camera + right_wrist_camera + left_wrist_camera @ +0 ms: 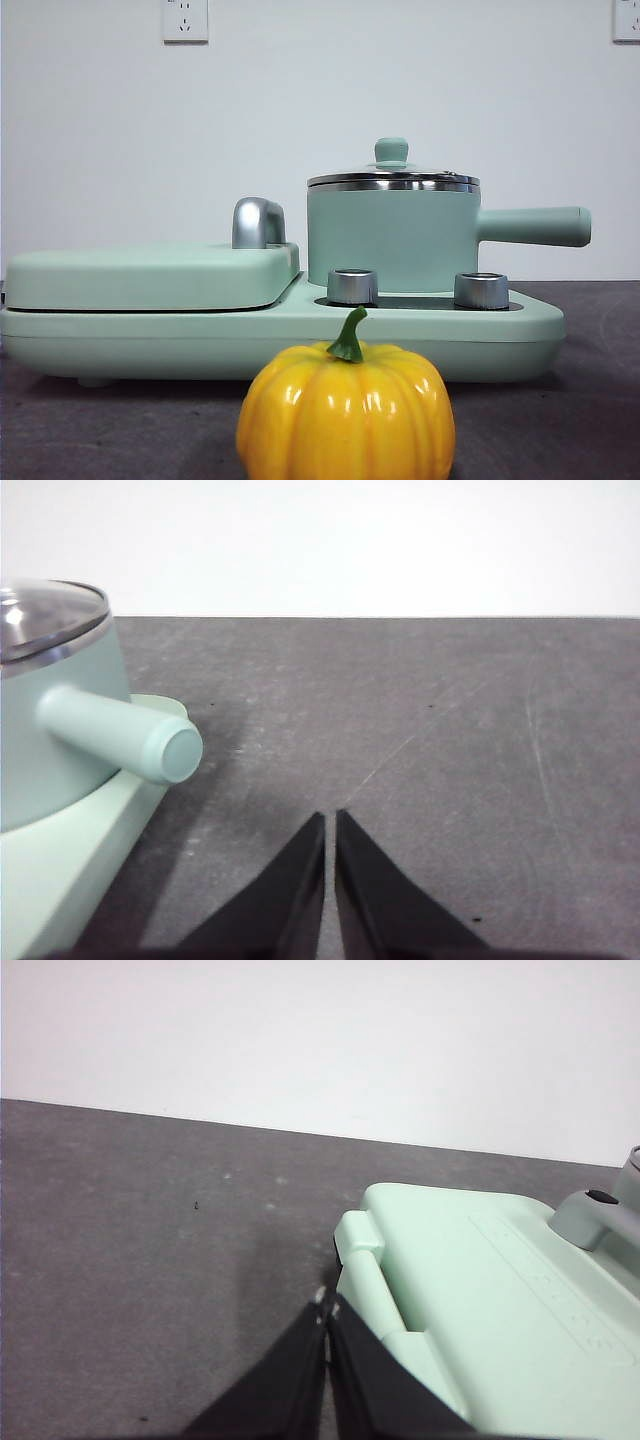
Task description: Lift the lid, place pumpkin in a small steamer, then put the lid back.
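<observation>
The yellow-orange pumpkin [346, 414] with a green stem sits on the dark table at the front, before the appliance. The small steamer [392, 237], a mint green pot with a long side handle [535, 226], stands on the right of the base. The glass lid [392, 176] with its mint knob rests on the pot. The pot [50, 740] and lid [45, 615] also show in the right wrist view. My left gripper [327, 1305] is shut and empty beside the grill cover's end. My right gripper [330, 822] is shut and empty over bare table, apart from the pot's handle.
The long mint green base [280, 335] carries two silver knobs [352, 286] and a wide flat grill cover [150, 275] with a silver handle [258, 222] on its left half. The cover also shows in the left wrist view [500, 1290]. A white wall stands behind.
</observation>
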Robot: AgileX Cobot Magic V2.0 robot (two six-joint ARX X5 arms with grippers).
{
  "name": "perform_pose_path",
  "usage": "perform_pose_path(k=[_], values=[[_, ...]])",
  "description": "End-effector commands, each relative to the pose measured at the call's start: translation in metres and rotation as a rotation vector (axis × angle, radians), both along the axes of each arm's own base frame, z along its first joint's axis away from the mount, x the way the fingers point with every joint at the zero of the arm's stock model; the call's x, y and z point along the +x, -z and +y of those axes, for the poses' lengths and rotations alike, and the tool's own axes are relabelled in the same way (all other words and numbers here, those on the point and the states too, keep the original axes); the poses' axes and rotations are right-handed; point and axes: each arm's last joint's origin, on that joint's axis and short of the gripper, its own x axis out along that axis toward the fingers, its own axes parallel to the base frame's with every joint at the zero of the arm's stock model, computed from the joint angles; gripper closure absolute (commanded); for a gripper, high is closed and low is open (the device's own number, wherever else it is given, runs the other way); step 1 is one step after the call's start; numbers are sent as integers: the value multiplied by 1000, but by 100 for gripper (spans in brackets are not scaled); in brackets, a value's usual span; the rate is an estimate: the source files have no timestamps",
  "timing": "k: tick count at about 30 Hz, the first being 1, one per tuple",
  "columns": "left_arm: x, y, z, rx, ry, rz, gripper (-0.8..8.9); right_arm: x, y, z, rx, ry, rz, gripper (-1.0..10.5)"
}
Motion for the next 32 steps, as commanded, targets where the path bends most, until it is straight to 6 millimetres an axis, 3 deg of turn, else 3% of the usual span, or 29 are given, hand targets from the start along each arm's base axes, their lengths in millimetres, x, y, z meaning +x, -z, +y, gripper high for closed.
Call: perform_pose_path(k=[1,7,12,21,27,32], values=[[1,4,0,-35,-3,6,807,0,0,0,89,2,0,931],[-1,-6,-2,-130,48,0,807,-1,-6,3,224,-72,6,932],[-4,-31,-5,-191,88,23,806,-7,-29,4,331,-118,-39,932],[3,-99,-10,-187,164,120,806,-20,-102,5,305,-201,-48,933],[26,-145,-18,-157,347,210,806,-14,-156,9,240,-335,37,932],[45,-168,-26,-138,500,260,806,-4,-189,13,170,-458,125,932]])
